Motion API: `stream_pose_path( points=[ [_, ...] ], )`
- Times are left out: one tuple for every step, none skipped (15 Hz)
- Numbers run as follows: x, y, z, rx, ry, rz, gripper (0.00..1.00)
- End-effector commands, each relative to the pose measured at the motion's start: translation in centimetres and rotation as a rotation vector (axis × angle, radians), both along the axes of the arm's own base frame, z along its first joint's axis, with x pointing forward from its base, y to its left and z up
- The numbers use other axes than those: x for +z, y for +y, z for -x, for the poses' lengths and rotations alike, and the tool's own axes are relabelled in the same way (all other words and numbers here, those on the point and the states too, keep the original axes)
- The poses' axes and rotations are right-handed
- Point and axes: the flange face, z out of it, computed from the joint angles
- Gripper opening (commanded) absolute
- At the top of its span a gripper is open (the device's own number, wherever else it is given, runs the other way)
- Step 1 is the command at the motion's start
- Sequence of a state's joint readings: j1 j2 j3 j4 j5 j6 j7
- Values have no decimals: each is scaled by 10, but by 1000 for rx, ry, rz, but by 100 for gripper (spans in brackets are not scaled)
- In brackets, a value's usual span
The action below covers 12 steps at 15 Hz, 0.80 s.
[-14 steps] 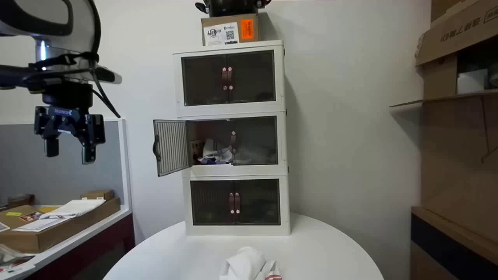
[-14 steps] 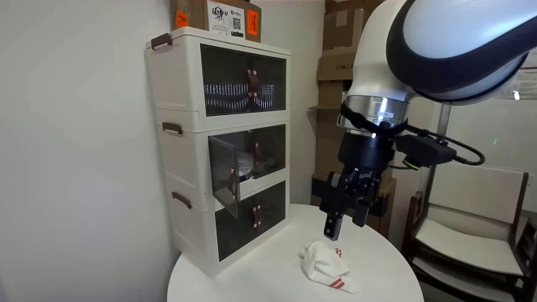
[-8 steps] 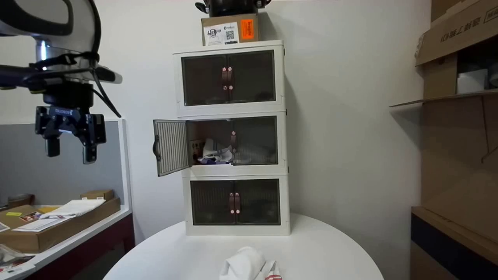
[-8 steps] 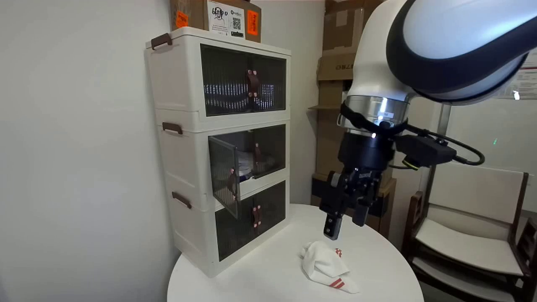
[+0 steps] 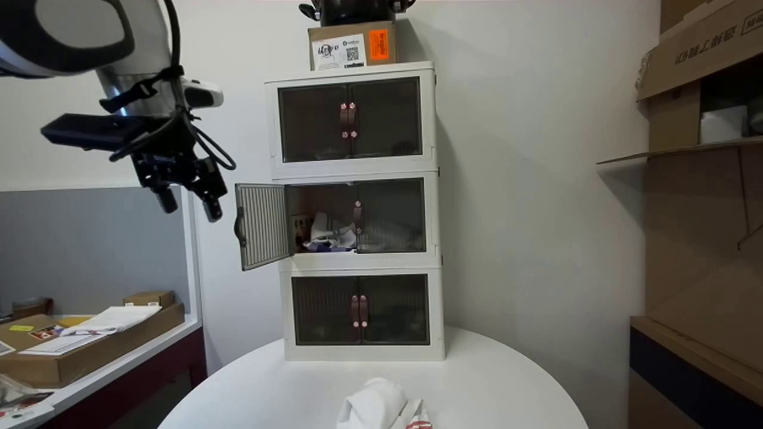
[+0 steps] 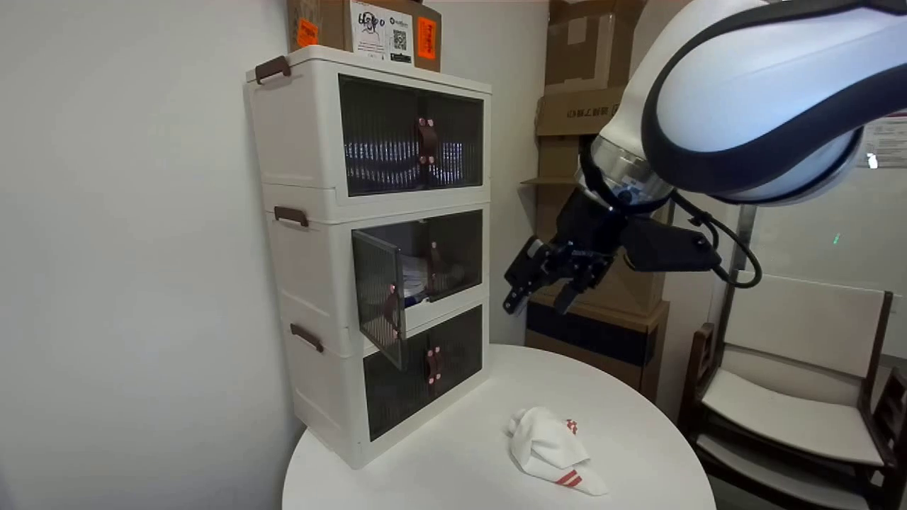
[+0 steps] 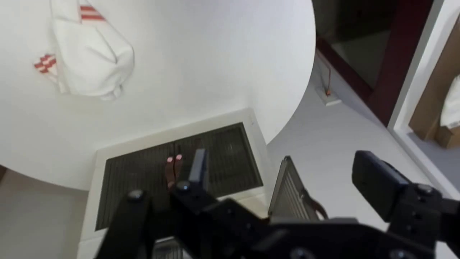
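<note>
"White dish towel (image 6: 545,440), red stripes. How many?"

"One. Crumpled on the round white surface (image 5: 506,381), out in front of the cabinet units (image 6: 305,134). Seen in all three views."

"Cabinet units: count?"

"Three, stacked. Two doors (image 6: 397,397) each, so six, with six brown strap handles (image 5: 363,311). Five doors closed; one, the ribbed door (image 5: 262,223) of the middle unit (image 5: 357,261), swung outward. Three brown side grips (image 6: 291,215) too, in an exterior view."

"Inside the middle unit?"

"White cloth (image 5: 334,232), bundled. Can't count the pieces."

"On top?"

"One cardboard box (image 5: 368,47) and, on it, one black pot (image 5: 356,12), cut off by the frame edge."

"Side desk (image 5: 119,366)?"

"One folded cloth (image 5: 116,319) on one flat carton (image 5: 137,335), one small brown box (image 5: 149,298) just behind."

"End effector (image 5: 191,210)?"

"One, two fingers (image 7: 377,183), spread well apart, nothing gripped. It hangs in mid-air, higher than the towel and apart from the ribbed door, touching neither. Tilted, fingertips angled down toward the cabinet side."

"Differences from the earlier frames?"

"Arm (image 6: 751,106) only. In the last earlier pair the fingers pointed about straight down and sat lower. Now raised, tipped over, and nearer the ribbed door in both exterior views."

"Towel moved?"

"No, same spot, same folds. Ribbed door at the same angle, pot unchanged."
</note>
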<state>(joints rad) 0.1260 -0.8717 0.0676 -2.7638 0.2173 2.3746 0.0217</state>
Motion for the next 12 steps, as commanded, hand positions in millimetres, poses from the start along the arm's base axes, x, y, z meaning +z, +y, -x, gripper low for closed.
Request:
stream_pose_path(
  points=[
    [4, -27, -30, -96, -159, -87, 100],
    [4, -35, -38, -124, -206, -115, 100],
    [1, -42, -46, -146, -245, -141, 100],
    [-4, -50, -53, -164, -272, -169, 100],
    [-9, -54, -59, -176, -294, -201, 100],
    [-17, -58, -65, -181, -312, -233, 100],
    [-23, -60, -69, -184, -326, -265, 100],
    [-28, -61, -70, -184, -336, -310, 100],
    [-30, -73, -70, -178, -340, -361, 100],
    [-35, -75, -72, -169, -341, -397, 100],
    [-40, -79, -74, -162, -339, -426, 100],
    [-46, -82, -76, -157, -336, -448, 100]
  ],
)
